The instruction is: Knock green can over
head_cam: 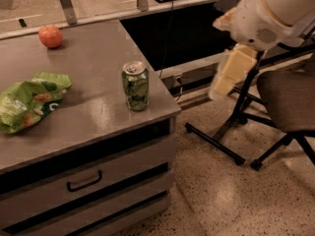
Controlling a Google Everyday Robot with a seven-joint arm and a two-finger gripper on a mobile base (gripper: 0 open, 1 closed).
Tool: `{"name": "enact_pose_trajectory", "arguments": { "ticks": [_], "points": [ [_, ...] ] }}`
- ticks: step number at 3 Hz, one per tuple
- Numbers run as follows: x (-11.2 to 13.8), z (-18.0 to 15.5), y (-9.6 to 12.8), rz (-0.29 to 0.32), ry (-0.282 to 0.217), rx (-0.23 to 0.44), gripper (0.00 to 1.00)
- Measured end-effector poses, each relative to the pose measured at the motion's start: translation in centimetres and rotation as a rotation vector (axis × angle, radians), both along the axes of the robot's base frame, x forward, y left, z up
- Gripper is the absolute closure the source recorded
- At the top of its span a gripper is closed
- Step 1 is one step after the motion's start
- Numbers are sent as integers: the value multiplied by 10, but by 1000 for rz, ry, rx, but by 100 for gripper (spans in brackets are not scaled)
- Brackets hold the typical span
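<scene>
Well, the green can (135, 86) is standing upright just left of the middle of the frame. It sits on the grey counter (93, 127), close to the counter's right-hand corner and not far from its front edge. It looks like thin aluminium with smooth, slick sides. I'd guess it is stiff enough to take a shove without crumpling. It would be light if empty and a good deal steadier if full, and I can't tell which from here. No grasp should be needed. A sideways push high on the wall, just under the silver rim, ought to tip it, whereas a low push would likely only slide it. Once it is down it will probably roll, and with the edge so near I'd want the shove aimed toward the left of the frame, into the counter.

Further left lies a crumpled green snack bag (29, 100), well apart from the can. A red apple (50, 36) sits in the upper left. Below the counter top is a drawer with a dark handle (84, 181).

The gripper (227, 75) hangs in the upper right of the frame, out over the speckled floor (221, 195) beside a chair (288, 100). It is well clear of the can and touching nothing. The claw is open.
</scene>
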State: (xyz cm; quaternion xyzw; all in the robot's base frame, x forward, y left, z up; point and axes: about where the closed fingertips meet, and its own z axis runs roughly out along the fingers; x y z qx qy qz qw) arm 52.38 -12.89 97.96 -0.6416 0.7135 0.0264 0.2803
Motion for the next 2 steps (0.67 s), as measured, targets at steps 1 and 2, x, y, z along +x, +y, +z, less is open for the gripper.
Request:
{"name": "enact_pose_trajectory", "arguments": {
  "ticks": [1, 2],
  "points": [
    [35, -10, 60, 79, -20, 163, 0],
    [55, -32, 111, 132, 13, 265, 0]
  ]
}}
